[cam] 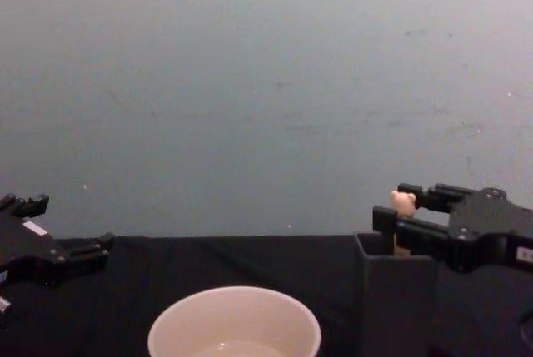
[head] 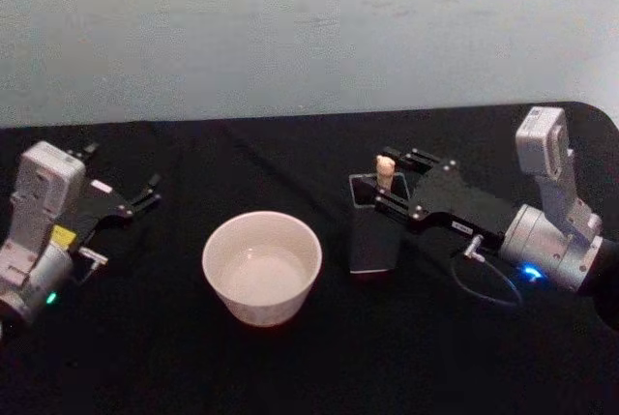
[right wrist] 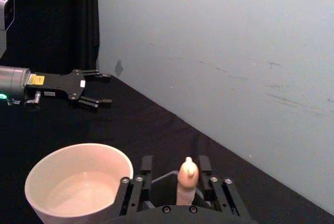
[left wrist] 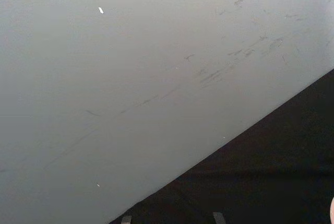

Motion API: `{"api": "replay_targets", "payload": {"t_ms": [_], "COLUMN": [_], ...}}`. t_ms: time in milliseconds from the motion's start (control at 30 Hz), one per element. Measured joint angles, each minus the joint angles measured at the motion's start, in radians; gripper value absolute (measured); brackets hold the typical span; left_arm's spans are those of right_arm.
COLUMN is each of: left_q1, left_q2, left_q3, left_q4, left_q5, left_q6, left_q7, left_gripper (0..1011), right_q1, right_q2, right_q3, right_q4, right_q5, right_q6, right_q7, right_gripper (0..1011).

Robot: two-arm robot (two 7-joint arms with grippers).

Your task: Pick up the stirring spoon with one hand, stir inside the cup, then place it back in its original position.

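The stirring spoon (head: pixel 385 169) stands in the dark grey holder (head: pixel 371 233), and just its beige bear-head handle (right wrist: pixel 188 178) shows above the rim. My right gripper (head: pixel 389 179) is open with one finger on each side of that handle (cam: pixel 403 203), and a gap shows on both sides. Left of the holder sits the cream-white cup (head: pixel 261 266), with its rim (right wrist: pixel 78 151) close to the right gripper. At the table's left side my left gripper (head: pixel 145 193) hovers open and holds nothing. The spoon's neck and bowl are hidden inside the holder (cam: pixel 395 299).
A black cloth covers the table (head: pixel 319 367), and a pale wall (cam: pixel 266 82) stands close behind its far edge. A loose cable (head: pixel 484 284) loops beside the right wrist. Bare cloth lies between the cup (cam: pixel 235 324) and the left gripper (cam: pixel 71 225).
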Motion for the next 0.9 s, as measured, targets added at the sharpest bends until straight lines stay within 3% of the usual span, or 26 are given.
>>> {"api": "replay_targets", "payload": {"t_ms": [500,733,900], "left_q1": [0.000,0.000,0.000], "left_q2": [0.000,0.000,0.000], "left_q3": [0.000,0.000,0.000], "left_q4": [0.000,0.000,0.000], "left_q5": [0.000,0.000,0.000], "left_q6": [0.000,0.000,0.000], "left_q7": [0.000,0.000,0.000], "left_gripper": [1001,1001,1001], "right_q1": [0.000,0.000,0.000], "right_q2": [0.000,0.000,-0.003], "right_q3": [0.000,0.000,0.020], "right_q4": [-0.001,-0.001,-0.024], "right_q5": [0.001,0.001,-0.003], "right_q6": [-0.001,-0.002,-0.031], "right_q7": [0.001,0.001,-0.016], "right_gripper": [981,1002,1002]}}
